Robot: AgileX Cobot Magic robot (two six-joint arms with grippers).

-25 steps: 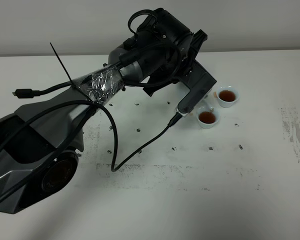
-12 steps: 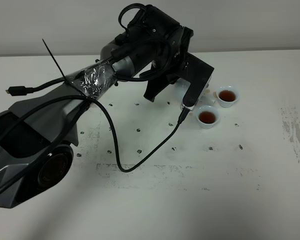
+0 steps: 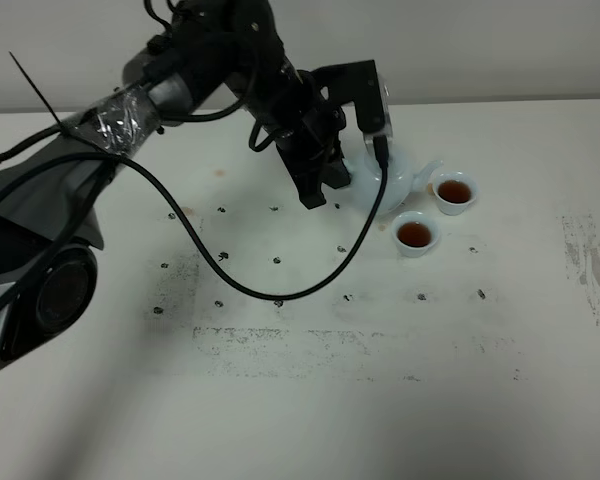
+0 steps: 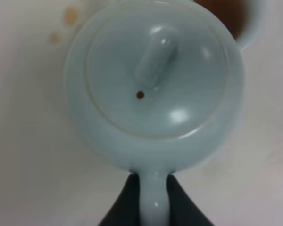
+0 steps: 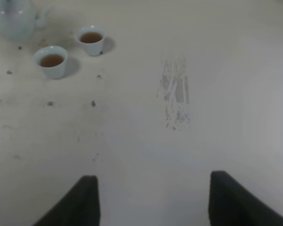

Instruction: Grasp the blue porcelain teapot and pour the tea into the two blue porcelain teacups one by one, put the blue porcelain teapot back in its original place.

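Two black fingers (image 4: 132,200) pinch the teapot (image 4: 155,84) handle, wrist-view only.

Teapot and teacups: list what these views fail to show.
- Teapot handle: hidden behind the left gripper in the high view.
- Teapot base and any table contact: the body hides them in the left wrist view.
- Teacups: too small in the right wrist view to judge tea depth.

The left arm reaches toward the far edge, its gripper (image 4: 153,195) pinched closed; the right gripper (image 5: 151,200) hangs spread wide.
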